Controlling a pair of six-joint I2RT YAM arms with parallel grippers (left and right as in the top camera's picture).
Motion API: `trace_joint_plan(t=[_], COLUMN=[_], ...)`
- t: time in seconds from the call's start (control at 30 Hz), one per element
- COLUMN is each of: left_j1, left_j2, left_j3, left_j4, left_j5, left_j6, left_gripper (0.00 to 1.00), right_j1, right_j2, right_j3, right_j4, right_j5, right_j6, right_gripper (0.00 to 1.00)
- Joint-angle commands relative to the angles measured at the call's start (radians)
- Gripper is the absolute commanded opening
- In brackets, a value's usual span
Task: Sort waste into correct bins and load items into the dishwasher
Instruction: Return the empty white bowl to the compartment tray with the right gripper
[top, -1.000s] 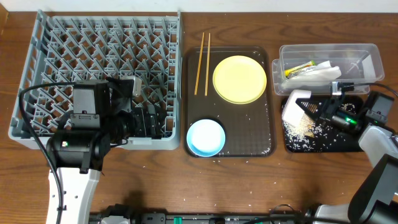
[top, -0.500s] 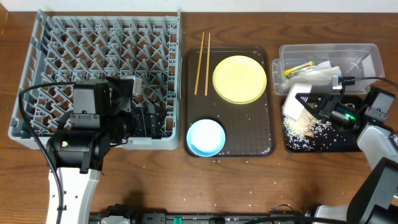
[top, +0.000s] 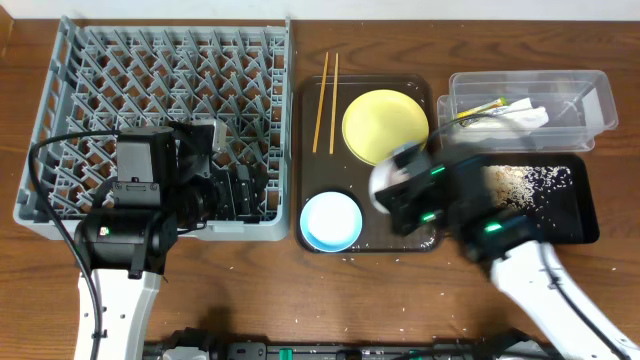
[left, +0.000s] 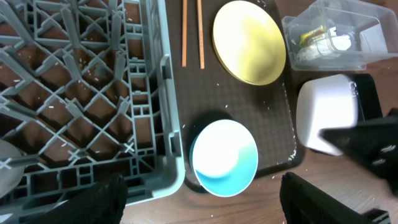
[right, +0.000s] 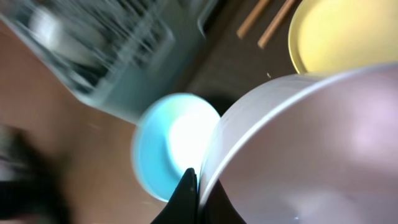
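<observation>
Right arm over brown tray, right fingers clenched on white bowl; left fingers spread over rack

Left: dish rack. Centre: serving tray, bearing chopsticks far-left, plate far-right, bowl near-left. Right: tub far, shallow tray near.
</observation>
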Motion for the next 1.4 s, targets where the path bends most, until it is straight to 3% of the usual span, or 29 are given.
trace_joint_plan(t=[0.0,0.07,0.3,0.33,0.37,0.4,0.43,0.6,0.7,0.8,0.87,0.97,1.03,1.13,1.37], left_j1=[-0.002,-0.002,-0.002,-0.002,-0.002,-0.002,-0.002,-0.018,-0.063,-0.126,-0.167,-0.23,-0.27,-0.323,-0.401], left_j2=[-0.001,-0.001,-0.001,-0.001,-0.001,-0.001,-0.001,-0.001,0.001,0.019,0.045,0.129,0.199,0.303,0.401], left_j3=[0.016,0.016,0.016,0.016,0.016,0.016,0.016,0.016,0.017,0.017,0.021,0.027,0.04,0.096,0.168], left_j4=[0.0,0.0,0.0,0.0,0.0,0.001,0.003,0.036,0.072,0.093,0.11,0.21,0.264,0.266,0.196], left_j5=[-0.005,-0.005,-0.005,-0.005,-0.005,-0.005,-0.005,-0.001,-0.005,-0.053,-0.108,-0.147,-0.152,-0.22,-0.441], left_j6=[-0.005,-0.009,-0.009,-0.008,-0.009,-0.009,-0.009,-0.031,-0.055,-0.097,-0.143,-0.254,-0.261,-0.26,-0.261], left_gripper=[0.79,0.79,0.79,0.79,0.79,0.8,0.79,0.79,0.79,0.78,0.78,0.7,0.68,0.66,0.62], right_j1=[0.232,0.276,0.285,0.285,0.285,0.281,0.277,0.195,0.117,0.039,0.0,-0.044,-0.041,-0.028,-0.023], right_j2=[0.093,0.146,0.266,0.26,0.257,0.251,0.249,0.196,0.164,0.153,0.153,0.167,0.188,0.239,0.425], right_j3=[0.003,0.003,0.003,0.005,0.006,0.011,0.017,0.115,0.2,0.283,0.308,0.302,0.294,0.26,0.192], right_j4=[-0.005,-0.01,-0.027,-0.036,-0.046,-0.059,-0.07,-0.109,-0.123,-0.183,-0.228,-0.309,-0.344,-0.346,-0.299], right_j5=[0.535,0.619,0.629,0.629,0.629,0.629,0.629,0.51,0.372,0.283,0.264,0.261,0.258,0.253,0.248], right_j6=[-0.063,-0.063,-0.052,-0.052,-0.051,-0.051,-0.051,0.021,0.028,0.027,0.028,0.036,0.056,0.098,0.167], right_gripper=[0.01,0.01,0.01,0.06,0.24,0.48,0.56,0.62,0.6,0.53,0.41,0.14,0.07,0.01,0.01])
